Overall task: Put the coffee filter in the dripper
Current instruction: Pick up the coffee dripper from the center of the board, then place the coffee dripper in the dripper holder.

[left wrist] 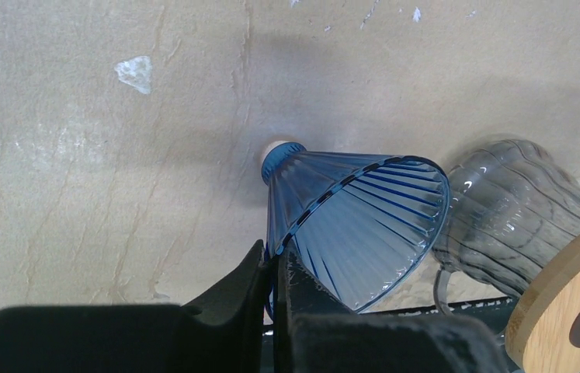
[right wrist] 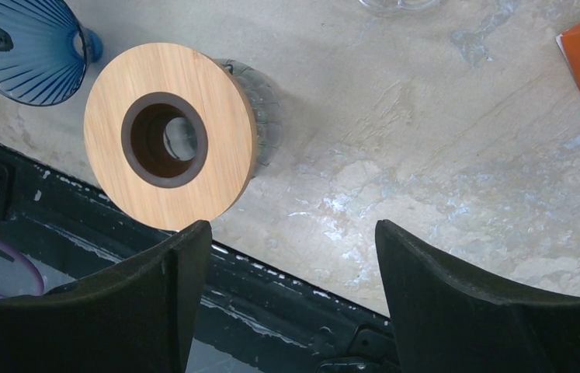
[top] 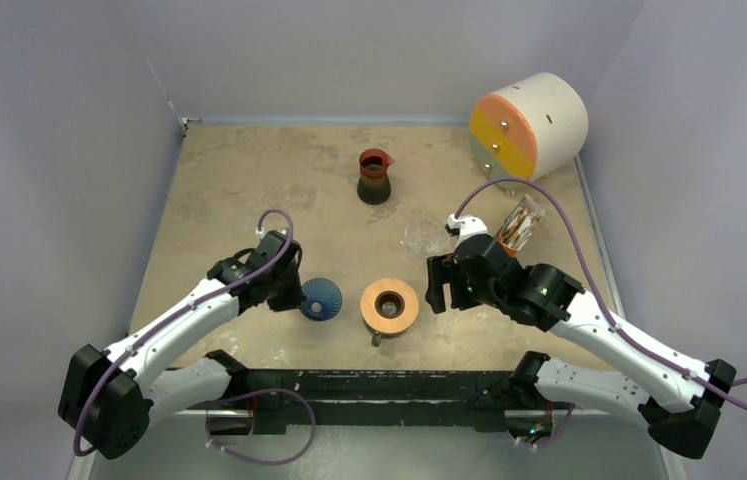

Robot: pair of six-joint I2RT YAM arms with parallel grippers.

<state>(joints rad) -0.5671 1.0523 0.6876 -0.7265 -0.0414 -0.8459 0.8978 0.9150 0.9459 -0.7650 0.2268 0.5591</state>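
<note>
I have the left gripper (left wrist: 273,260) clamped on the rim of the coffee filter, just beside the wooden ring (top: 389,305), to pass it on, while the right gripper (right wrist: 294,233) hangs wide open, free for the filter.

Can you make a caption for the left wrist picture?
Left gripper shut on the rim of a ribbed deep-blue cone-shaped coffee filter.

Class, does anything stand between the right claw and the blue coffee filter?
Yes: the wooden ring, resting on a glass cup, stands between the open right claw and the coffee filter, whose rim the left claw grips.
</note>
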